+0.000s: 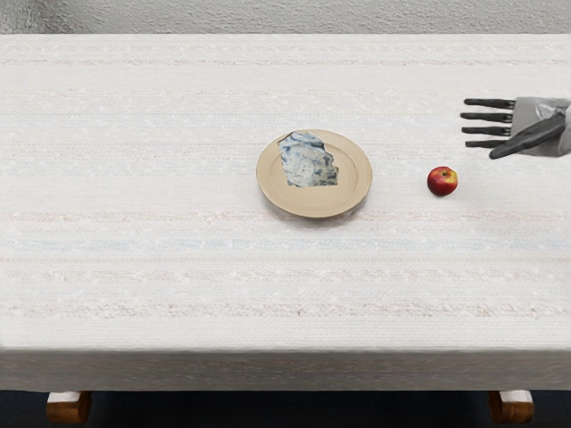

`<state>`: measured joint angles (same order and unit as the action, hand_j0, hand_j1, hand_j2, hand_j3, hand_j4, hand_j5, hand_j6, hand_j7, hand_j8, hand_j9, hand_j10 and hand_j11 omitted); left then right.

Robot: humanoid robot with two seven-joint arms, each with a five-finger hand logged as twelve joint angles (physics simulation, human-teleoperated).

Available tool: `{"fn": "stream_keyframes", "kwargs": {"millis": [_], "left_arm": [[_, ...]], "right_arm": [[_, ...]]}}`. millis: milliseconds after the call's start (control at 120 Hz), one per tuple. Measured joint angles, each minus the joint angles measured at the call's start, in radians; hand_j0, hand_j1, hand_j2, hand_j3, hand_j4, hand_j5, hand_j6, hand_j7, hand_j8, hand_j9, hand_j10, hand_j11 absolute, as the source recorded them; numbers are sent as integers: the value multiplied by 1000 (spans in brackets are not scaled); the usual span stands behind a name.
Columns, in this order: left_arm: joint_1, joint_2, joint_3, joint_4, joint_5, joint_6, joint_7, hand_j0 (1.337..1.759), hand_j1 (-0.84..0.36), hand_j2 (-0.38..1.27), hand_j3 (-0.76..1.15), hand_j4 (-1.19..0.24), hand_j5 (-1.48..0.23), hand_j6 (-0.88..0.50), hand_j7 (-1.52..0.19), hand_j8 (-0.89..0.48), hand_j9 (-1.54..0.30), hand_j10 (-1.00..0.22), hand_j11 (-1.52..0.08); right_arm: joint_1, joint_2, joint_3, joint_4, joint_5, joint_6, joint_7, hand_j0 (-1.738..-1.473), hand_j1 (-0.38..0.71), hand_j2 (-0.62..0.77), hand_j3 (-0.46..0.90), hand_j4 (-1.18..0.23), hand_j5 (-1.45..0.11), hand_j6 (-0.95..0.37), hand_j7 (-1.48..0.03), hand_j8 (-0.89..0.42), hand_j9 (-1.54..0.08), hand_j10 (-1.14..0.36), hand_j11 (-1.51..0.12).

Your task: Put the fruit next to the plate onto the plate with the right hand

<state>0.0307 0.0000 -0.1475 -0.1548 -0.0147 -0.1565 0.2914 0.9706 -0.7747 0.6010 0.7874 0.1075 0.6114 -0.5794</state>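
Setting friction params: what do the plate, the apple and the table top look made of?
Plate: looks like matte tan ceramic, no glare, with a mottled blue-grey patch; could be plastic. Apple: smooth red skin, slightly glossy, small pale highlight. Table top: seems matte whitish woven cloth, faint horizontal stripes.

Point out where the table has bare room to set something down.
Bare table spans everything left of the plate and the front strip. A gap separates plate and apple. Busiest: far right, with the open right robot hand beyond the apple.
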Motion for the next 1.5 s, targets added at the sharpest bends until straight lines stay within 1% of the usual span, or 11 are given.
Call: {"fn": "stream_keyframes", "kwargs": {"millis": [250, 350, 392, 475, 542, 633, 717, 850, 1075, 1258, 1500], "left_arm": [[0, 0, 0, 0, 0, 0, 0, 1658, 337, 2, 0, -10, -13, -10, -13, -10, -13, -10, -13], [0, 0, 0, 0, 0, 0, 0, 1658, 337, 2, 0, -10, -13, -10, -13, -10, -13, -10, -13], [0, 0, 0, 0, 0, 0, 0, 1658, 337, 2, 0, -10, -13, -10, -13, -10, -13, -10, -13], [0, 0, 0, 0, 0, 0, 0, 1658, 337, 2, 0, -10, -13, -10, -13, -10, -13, -10, -13], [0, 0, 0, 0, 0, 0, 0, 1658, 337, 2, 0, -10, -13, -10, -13, -10, -13, -10, -13], [0, 0, 0, 0, 0, 0, 0, 1658, 337, 2, 0, -10, -13, -10, -13, -10, -13, -10, -13], [0, 0, 0, 0, 0, 0, 0, 1658, 337, 2, 0, -10, -13, -10, -13, -10, -13, -10, -13], [0, 0, 0, 0, 0, 0, 0, 1658, 337, 2, 0, -10, -13, -10, -13, -10, -13, -10, -13], [0, 0, 0, 0, 0, 0, 0, 1658, 337, 2, 0, -10, -13, -10, -13, -10, -13, -10, -13], [0, 0, 0, 0, 0, 0, 0, 1658, 337, 2, 0, -10, -13, -10, -13, -10, -13, -10, -13], [0, 0, 0, 0, 0, 0, 0, 1658, 337, 2, 0, -10, -13, -10, -13, -10, -13, -10, -13]], "right_arm": [[-5, 70, 47, -66, 20, 0, 1, -1658, -349, 0, 0, 0, 0, 3, 0, 2, 0, 2, 0], [54, 71, 53, -52, -150, 0, -1, -1658, -343, -1, 0, -4, -6, -2, -6, -2, -6, -3, -6], [71, 41, 53, 27, -240, 0, -2, -1658, -339, -2, 0, -8, -11, -5, -11, -6, -11, -7, -11], [87, -67, 44, 331, -405, -61, -17, -1658, -332, -3, 0, -14, -19, -13, -19, -13, -19, -13, -19], [92, -130, 32, 514, -479, -142, -24, -1658, -327, -4, 0, -19, -25, -18, -25, -18, -25, -19, -24], [97, -173, -25, 664, -530, -341, -28, -1658, -312, -6, 0, -32, -40, -32, -40, -31, -40, -31, -40], [103, -123, -119, 727, -640, -584, -30, -1658, -302, -8, 0, -42, -52, -42, -52, -41, -52, -41, -52], [143, -42, -265, 713, -791, -756, -31, -1658, -292, -9, 0, -51, -64, -52, -63, -52, -64, -51, -63], [219, 86, -473, 625, -847, -856, -31, -1658, -206, -22, 0, -124, -157, -125, -156, -124, -157, -123, -156], [238, 114, -557, 581, -853, -888, -31, -1658, -44, -49, 0, -259, -333, -261, -333, -260, -333, -259, -333], [249, 118, -610, 573, -857, -952, -31, -1658, 37, -62, 0, -326, -421, -328, -420, -327, -421, -326, -420]]}}
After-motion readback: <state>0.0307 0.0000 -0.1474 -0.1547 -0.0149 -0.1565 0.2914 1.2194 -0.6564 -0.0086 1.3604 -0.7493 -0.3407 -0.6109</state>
